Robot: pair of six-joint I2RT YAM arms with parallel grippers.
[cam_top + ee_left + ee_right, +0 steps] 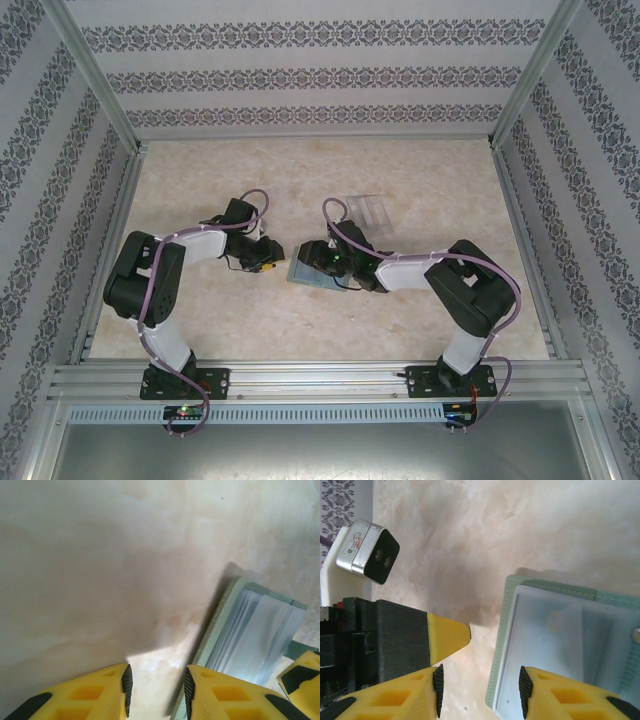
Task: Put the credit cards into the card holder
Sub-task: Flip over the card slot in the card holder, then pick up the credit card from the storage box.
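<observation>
- Left gripper (156,692) spread, empty, just beside the card holder (222,625).
- Right gripper (480,696) spread, straddling the holder's edge.
- Judged: between insertions; the next move calls for fetching a remaining credit card.

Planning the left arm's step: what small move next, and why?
Probably back the left gripper away from the card holder: its jaws stand apart and empty at the holder's edge, while the right gripper hovers open above it.

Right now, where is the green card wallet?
From the top camera, the card holder lies near the table's middle, just right of the left end effector and under the right end effector, with the clear plastic box farther back.
</observation>
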